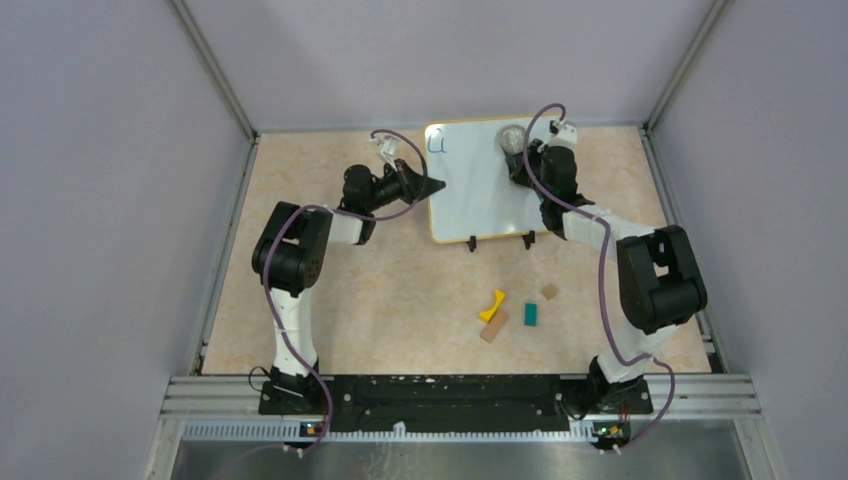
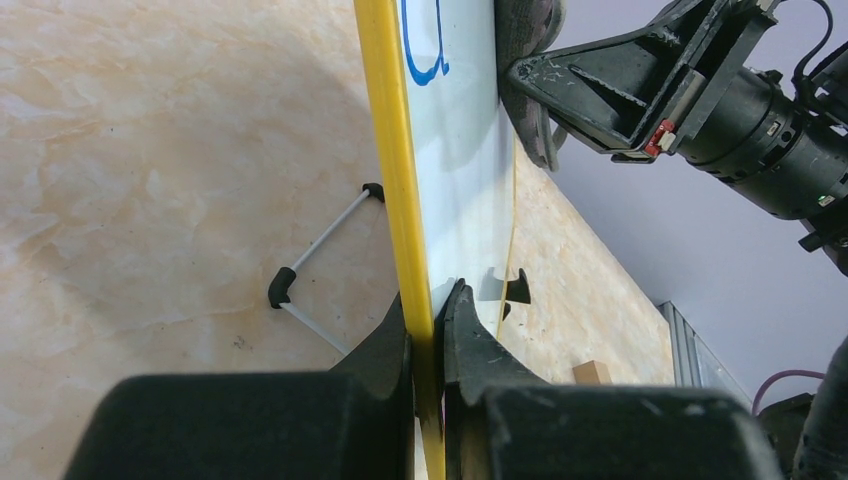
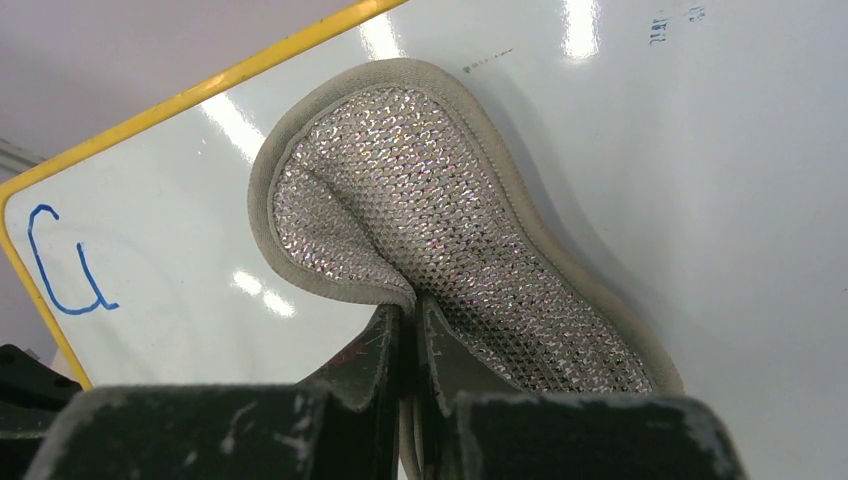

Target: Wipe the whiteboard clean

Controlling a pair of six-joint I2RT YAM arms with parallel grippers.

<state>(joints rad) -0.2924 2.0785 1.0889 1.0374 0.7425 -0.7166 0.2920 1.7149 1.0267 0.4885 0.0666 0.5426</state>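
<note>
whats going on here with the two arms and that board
The left tool is clamped on the yellow side edge of the whiteboard, holding it where it stands propped on its feet. The right tool grips a grey sparkly cloth and presses it against the board near its top edge. A blue mark by the top left corner is not wiped yet.
</note>
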